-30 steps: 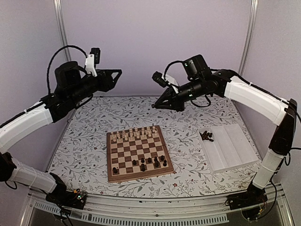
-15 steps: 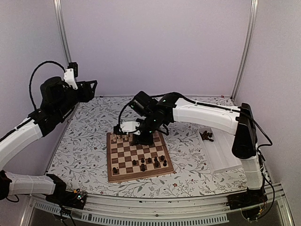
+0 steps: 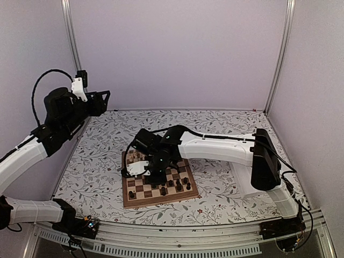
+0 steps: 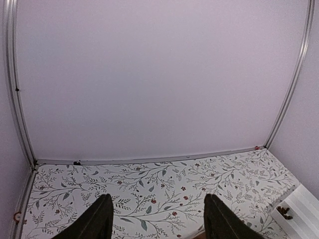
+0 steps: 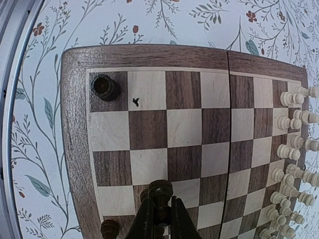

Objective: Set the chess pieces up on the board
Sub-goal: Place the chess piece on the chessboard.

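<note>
Right gripper [image 5: 160, 203]: jaws nearly closed on one dark piece [image 5: 160, 189], which appears to stand in line with the fingers. Directly below is the board [image 5: 75, 129], and the gripper hangs over its left half. Open squares on the near rank lie just nearward of the held piece. A corner piece [image 5: 104, 87] stands further left, at the near-left corner.

Judgement: placement calls for a short nearward shift, then a descent.

Left gripper [image 4: 157, 199]: fingers wide apart, empty, raised well away at the far left. Only the right arm is placed to act.
</note>
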You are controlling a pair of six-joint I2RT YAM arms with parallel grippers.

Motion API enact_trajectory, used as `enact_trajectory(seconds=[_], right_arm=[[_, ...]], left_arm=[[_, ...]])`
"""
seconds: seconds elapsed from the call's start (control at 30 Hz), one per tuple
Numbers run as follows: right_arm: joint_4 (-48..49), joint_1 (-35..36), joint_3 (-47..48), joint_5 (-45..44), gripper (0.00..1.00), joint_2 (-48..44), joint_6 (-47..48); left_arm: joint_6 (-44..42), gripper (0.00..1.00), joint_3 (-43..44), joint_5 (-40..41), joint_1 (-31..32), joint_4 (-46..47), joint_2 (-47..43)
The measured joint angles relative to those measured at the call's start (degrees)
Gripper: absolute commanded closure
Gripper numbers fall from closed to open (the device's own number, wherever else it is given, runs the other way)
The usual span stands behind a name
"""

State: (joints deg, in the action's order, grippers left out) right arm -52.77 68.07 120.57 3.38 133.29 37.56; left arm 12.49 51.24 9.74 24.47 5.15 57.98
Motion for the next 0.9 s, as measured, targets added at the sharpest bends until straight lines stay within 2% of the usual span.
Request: enact_trajectory(seconds=[0.73,0.9], right_arm=[[0.02,1.31,1.03,-1.16,0.91,3.61,0.00],[-0.02,1.31,1.42,-1.14,0.83,3.80,0.02]], left_arm=[[0.00,0.37,0.00,-0.26,0.00,0.00,-0.22],[0.00,0.36,0.00,-0.31,0.00,0.00,-0.22]])
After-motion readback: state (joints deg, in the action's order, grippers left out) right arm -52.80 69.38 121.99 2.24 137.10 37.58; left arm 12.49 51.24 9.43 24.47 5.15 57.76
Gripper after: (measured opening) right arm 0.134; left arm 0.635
